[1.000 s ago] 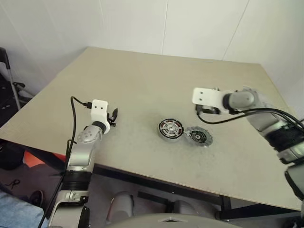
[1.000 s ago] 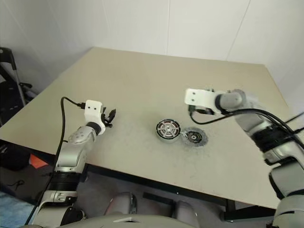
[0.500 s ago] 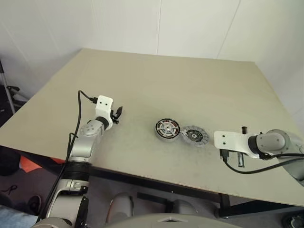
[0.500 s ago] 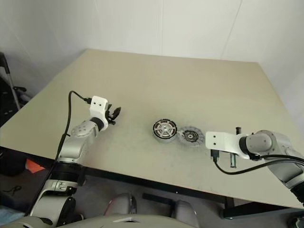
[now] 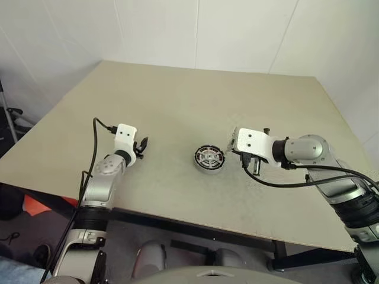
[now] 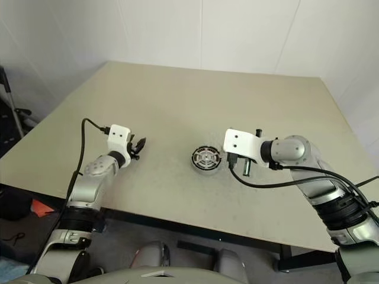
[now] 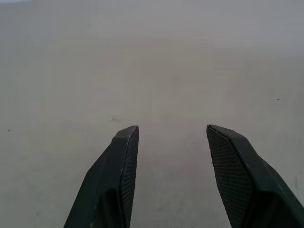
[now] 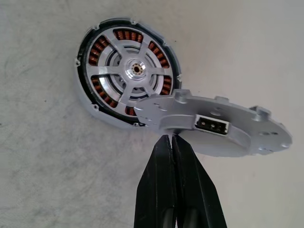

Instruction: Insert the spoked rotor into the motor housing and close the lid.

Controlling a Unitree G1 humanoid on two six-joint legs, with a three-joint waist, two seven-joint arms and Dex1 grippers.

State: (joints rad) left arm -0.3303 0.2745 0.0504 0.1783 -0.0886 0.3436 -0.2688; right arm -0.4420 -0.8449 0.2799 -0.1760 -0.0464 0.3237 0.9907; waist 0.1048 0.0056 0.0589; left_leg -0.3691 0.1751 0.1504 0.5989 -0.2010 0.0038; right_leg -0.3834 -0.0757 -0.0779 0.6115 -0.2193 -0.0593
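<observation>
Your right pincer (image 8: 172,138) has swung back in from the near right edge since half a second ago, and its two fingers are now pressed together on the rim of the lid (image 8: 216,127), holding it tilted off the beige surface (image 5: 177,100). You can see the lid as a grey metal disc showing its pale underside and a small rectangular socket, one edge overlapping the motor housing (image 5: 209,159). That housing sits near the middle of the surface, a round silver can with reddish copper windings, and the spoked rotor (image 8: 135,71) already lies inside it. Your left pincer (image 7: 172,137) hovers well apart, half open and holding nothing.
</observation>
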